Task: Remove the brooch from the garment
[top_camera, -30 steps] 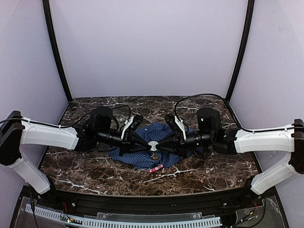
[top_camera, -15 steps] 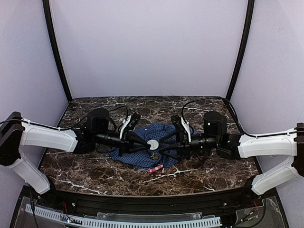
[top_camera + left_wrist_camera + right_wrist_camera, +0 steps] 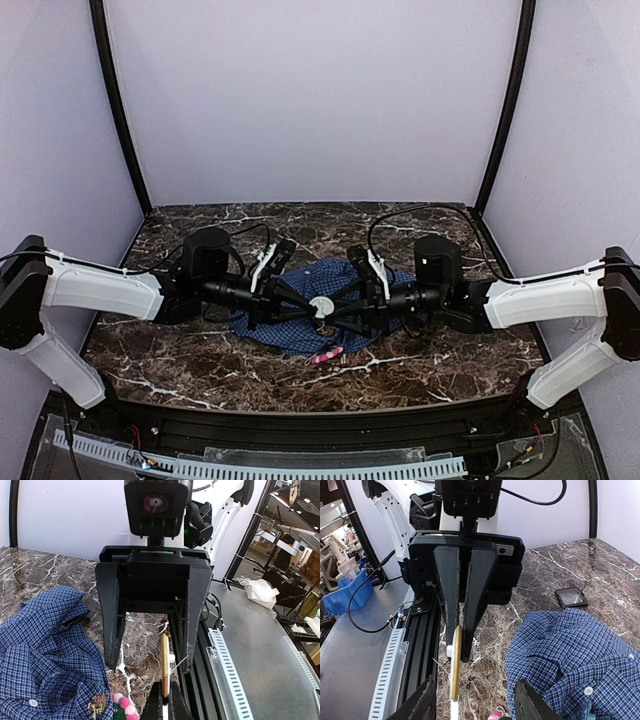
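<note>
Left arm [image 3: 100,285], right arm [image 3: 545,297] stretched level inward over shirt [image 3: 290,335]. Left hand [image 3: 460,652] pinches disc [image 3: 322,305]; right hand [image 3: 149,666] spread, fingers flanking disc.

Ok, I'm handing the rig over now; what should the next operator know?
Left gripper: shut on a gold-rimmed disc, likely the brooch, above the shirt.
Right gripper: open, jaws either side of the disc.
Pink trinket lies at the shirt's near edge.
Done: disc gripped.
Left: I cannot tell if it is free of the cloth; pull it clear, set it down.
</note>
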